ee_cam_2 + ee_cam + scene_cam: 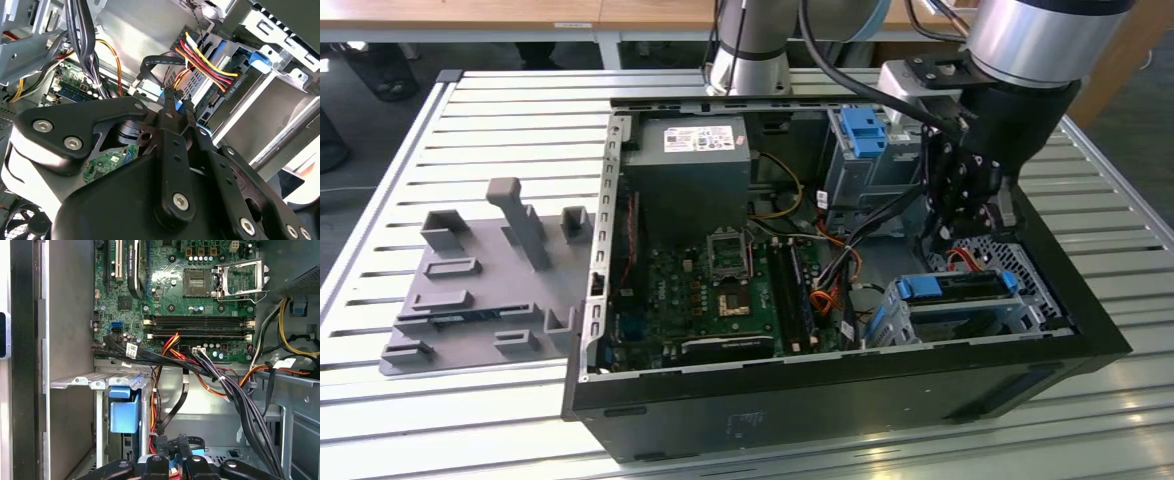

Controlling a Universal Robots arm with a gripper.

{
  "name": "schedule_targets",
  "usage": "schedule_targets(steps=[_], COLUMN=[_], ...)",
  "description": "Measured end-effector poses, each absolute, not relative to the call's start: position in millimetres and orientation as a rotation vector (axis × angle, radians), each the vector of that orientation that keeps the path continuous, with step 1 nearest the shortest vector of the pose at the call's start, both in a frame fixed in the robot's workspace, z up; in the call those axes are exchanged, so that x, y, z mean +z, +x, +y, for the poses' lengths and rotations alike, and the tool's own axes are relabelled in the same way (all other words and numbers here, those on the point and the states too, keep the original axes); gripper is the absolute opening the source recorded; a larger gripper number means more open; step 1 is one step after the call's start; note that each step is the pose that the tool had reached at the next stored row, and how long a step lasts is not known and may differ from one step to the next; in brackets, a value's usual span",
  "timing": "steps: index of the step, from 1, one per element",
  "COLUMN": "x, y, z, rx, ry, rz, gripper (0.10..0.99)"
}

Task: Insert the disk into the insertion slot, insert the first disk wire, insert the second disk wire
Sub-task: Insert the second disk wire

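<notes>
Two of the three steps look done: the disk lies flat in the insertion slot at 4 o'clock in the computer case, with the first disk wire apparently plugged in. The gripper, fingers nearly together, seems to pinch the blue-tipped plug of the second disk wire; seating it likely calls for a square, straight push. In the exterior view the disk's connector edge faces 12 o'clock, so I judge its long axis 12-to-6.

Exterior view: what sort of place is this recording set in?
Probably a lab or workshop test bench. An opened computer case lies on a slatted metal table, a grey fixture plate sits beside it, and wooden desks stand behind.
</notes>
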State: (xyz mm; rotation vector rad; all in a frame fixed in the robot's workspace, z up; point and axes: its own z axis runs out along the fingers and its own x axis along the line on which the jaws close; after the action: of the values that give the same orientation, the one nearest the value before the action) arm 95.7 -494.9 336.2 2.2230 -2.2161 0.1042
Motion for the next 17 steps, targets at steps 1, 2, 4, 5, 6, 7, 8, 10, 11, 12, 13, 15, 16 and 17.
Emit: schedule_targets(steps=[1, 2, 4, 5, 6, 7, 8, 10, 11, 12, 13, 15, 16, 17], x=[336, 336, 335, 335, 334, 334, 334, 334, 333, 333, 333, 333, 333, 333], y=[96, 96, 96, 96, 96, 96, 96, 96, 96, 96, 96, 97, 97, 97], z=[-495, -495, -495, -495, -495, -496, -496, -497, -498, -499, -500, -502, -504, -505], rx=[0.106, 0.11, 0.122, 0.13, 0.137, 0.143, 0.149, 0.152, 0.152, 0.152, 0.147, 0.137, 0.133, 0.131], ry=[2.222, 2.22, 2.215, 2.211, 2.208, 2.205, 2.203, 2.201, 2.201, 2.201, 2.203, 2.208, 2.21, 2.211], rz=[-2.215, -2.213, -2.207, -2.204, -2.2, -2.197, -2.194, -2.192, -2.193, -2.192, -2.195, -2.2, -2.202, -2.203], gripper=[0.224, 0.224, 0.208, 0.145, 0.145, 0.141, 0.141, 0.141, 0.141, 0.141, 0.141, 0.141, 0.141, 0.141])
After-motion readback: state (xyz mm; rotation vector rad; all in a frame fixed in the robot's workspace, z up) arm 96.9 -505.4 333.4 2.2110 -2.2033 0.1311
